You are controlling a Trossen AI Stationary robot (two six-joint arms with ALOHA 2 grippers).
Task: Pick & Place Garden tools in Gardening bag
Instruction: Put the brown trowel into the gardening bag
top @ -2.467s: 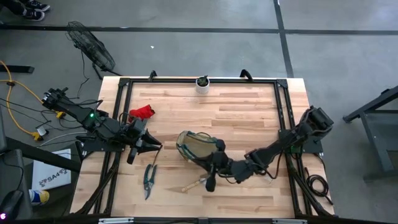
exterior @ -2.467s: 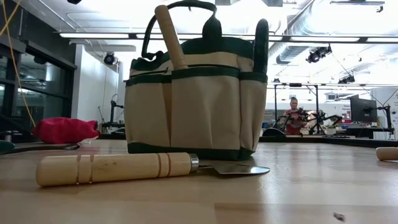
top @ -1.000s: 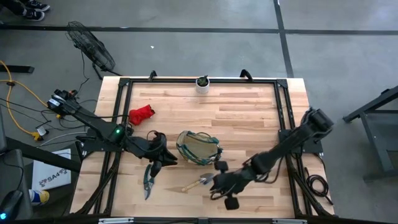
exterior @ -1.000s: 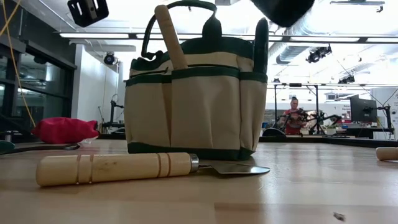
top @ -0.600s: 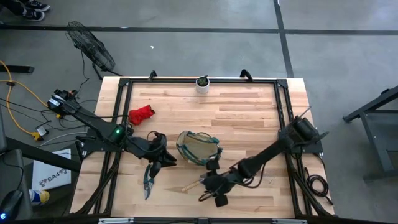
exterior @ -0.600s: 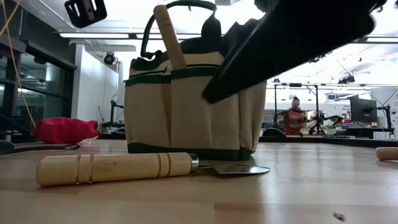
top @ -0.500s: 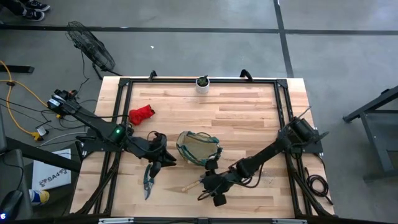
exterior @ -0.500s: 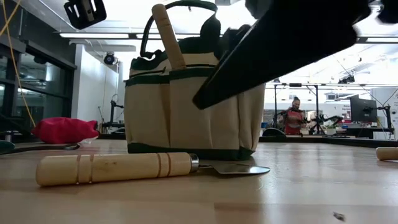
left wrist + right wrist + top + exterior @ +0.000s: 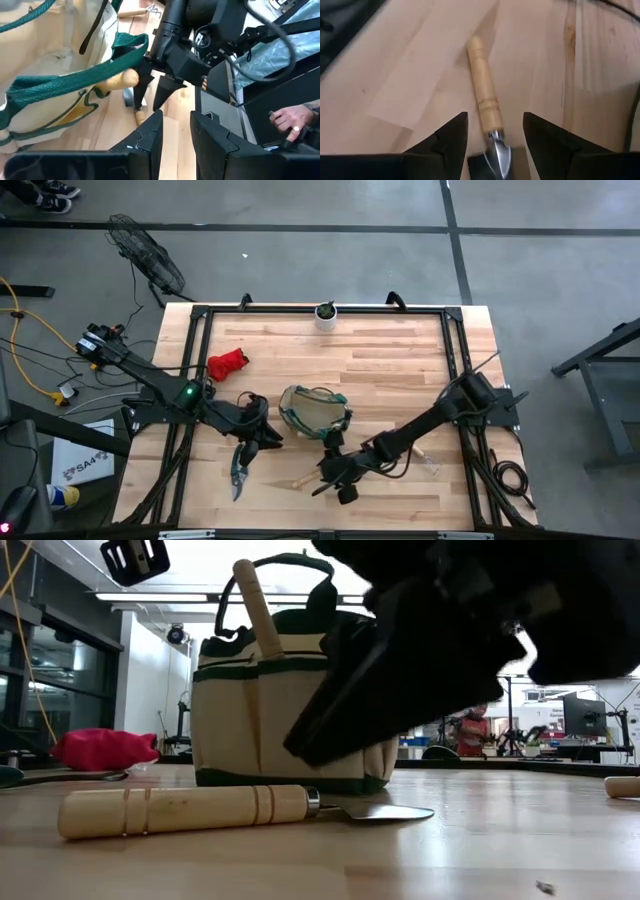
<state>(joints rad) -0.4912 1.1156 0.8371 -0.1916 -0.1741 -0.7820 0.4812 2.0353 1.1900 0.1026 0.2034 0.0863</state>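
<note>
Wooden trowel (image 9: 485, 102) beneath lowered right claw (image 9: 492, 135) (fingers spread).

This is a robotics lab or workshop. The high view shows a butcher-block tabletop (image 9: 380, 360) in a black metal frame on a bare concrete floor (image 9: 330, 250), with a floor fan (image 9: 145, 252) and loose yellow cables (image 9: 25, 330) at the upper left. Behind it, the low view shows strip ceiling lights (image 9: 150, 597), exposed ducting, workbenches with monitors (image 9: 583, 716) and a person (image 9: 470, 730) at the right.
</note>
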